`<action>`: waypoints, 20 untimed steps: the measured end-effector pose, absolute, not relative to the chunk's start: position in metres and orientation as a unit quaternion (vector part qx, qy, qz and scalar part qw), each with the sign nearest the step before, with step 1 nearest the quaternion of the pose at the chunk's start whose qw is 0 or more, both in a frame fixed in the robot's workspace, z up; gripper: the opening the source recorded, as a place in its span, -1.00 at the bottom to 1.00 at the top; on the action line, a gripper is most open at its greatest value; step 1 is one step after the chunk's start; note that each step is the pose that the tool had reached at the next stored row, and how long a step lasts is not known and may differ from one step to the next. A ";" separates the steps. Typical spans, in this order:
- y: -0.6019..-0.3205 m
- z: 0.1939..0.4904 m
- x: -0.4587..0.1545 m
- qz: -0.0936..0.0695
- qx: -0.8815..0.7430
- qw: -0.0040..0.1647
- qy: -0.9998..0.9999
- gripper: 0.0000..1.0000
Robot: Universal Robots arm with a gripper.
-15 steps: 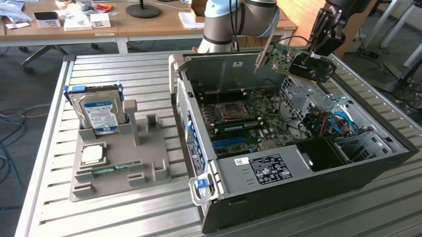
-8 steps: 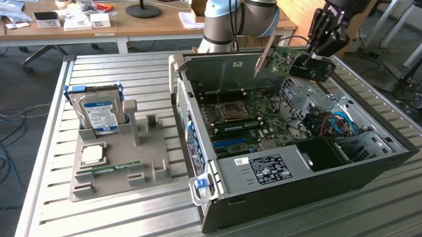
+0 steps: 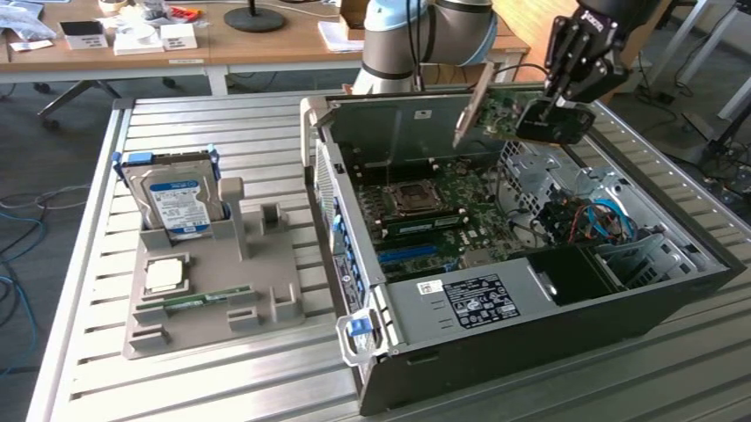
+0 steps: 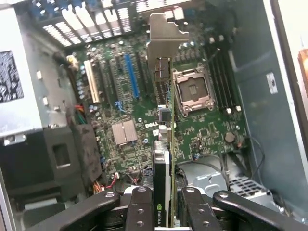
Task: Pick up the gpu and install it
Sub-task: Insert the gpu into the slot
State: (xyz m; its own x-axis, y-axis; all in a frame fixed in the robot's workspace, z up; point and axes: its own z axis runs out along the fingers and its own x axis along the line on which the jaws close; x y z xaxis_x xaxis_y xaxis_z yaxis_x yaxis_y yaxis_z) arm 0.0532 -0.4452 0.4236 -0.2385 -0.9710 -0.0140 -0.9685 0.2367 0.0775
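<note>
The gripper (image 3: 561,88) (image 4: 165,204) is clamped on the gpu (image 3: 502,107) (image 4: 161,166), holding it upright on its edge above the motherboard (image 3: 452,233) of the open computer case (image 3: 564,330).

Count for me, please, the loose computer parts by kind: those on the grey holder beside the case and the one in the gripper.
Hard drive: 1, standing in the grey holder
Processor chip: 1
Memory stick: 1
gpu: 1, clamped in the gripper above the open case
Total: 4
</note>
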 end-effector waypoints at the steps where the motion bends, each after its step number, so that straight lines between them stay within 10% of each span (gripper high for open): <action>1: -0.445 0.423 0.053 -0.035 0.624 0.019 -0.781 -0.47; 20: -0.445 0.420 0.049 -0.015 0.678 0.004 -0.735 -0.47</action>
State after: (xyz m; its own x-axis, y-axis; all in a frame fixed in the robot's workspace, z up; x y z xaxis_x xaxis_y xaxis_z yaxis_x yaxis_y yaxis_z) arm 0.0487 -0.4451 0.4195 -0.0819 -0.9965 -0.0151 -0.9963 0.0815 0.0270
